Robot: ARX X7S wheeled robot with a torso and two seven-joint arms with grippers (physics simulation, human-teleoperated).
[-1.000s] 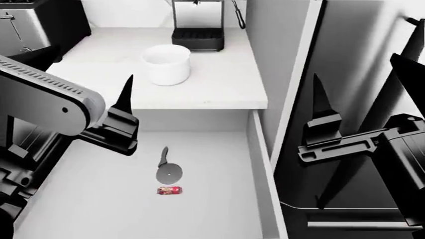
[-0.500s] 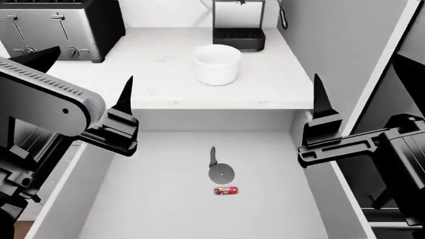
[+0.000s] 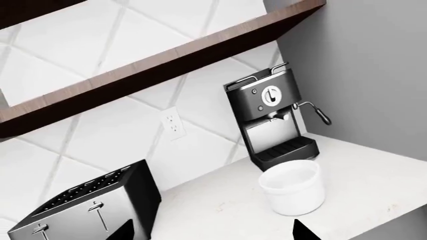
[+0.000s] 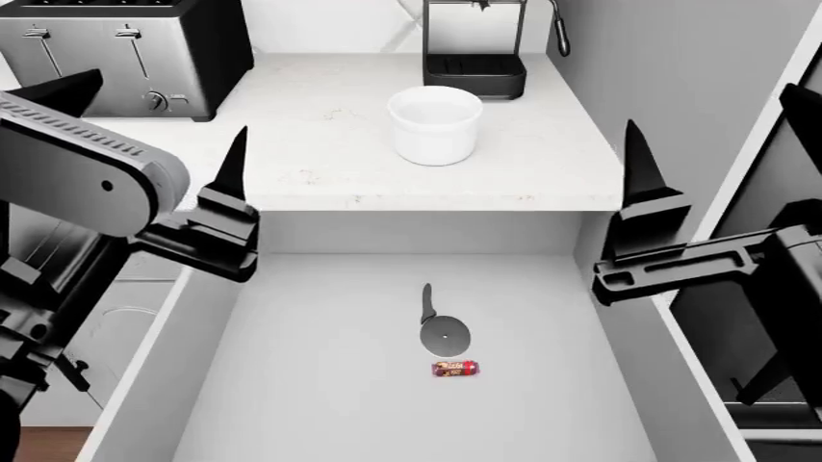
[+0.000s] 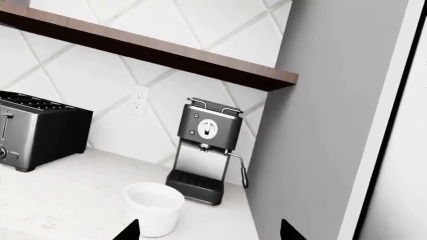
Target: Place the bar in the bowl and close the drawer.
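The red bar (image 4: 455,369) lies on the floor of the open drawer (image 4: 308,395), just in front of the round blade of a black-handled pizza cutter (image 4: 442,327). The white bowl (image 4: 436,123) stands upright on the counter behind the drawer; it also shows in the left wrist view (image 3: 292,187) and the right wrist view (image 5: 153,207). My left gripper (image 4: 148,125) (image 3: 213,235) is open and empty, above the drawer's left side. My right gripper (image 4: 719,135) (image 5: 208,232) is open and empty, above the drawer's right wall. Both are well above the bar.
A steel toaster (image 4: 122,53) stands at the counter's back left and a black coffee machine (image 4: 475,43) right behind the bowl. A tall grey cabinet side (image 4: 668,58) bounds the counter on the right. A wooden shelf (image 5: 147,50) hangs above.
The head view has swung left, so counter, bowl, drawer and bar have slid right in the frame and the toaster has come into view. Both grippers stay open.
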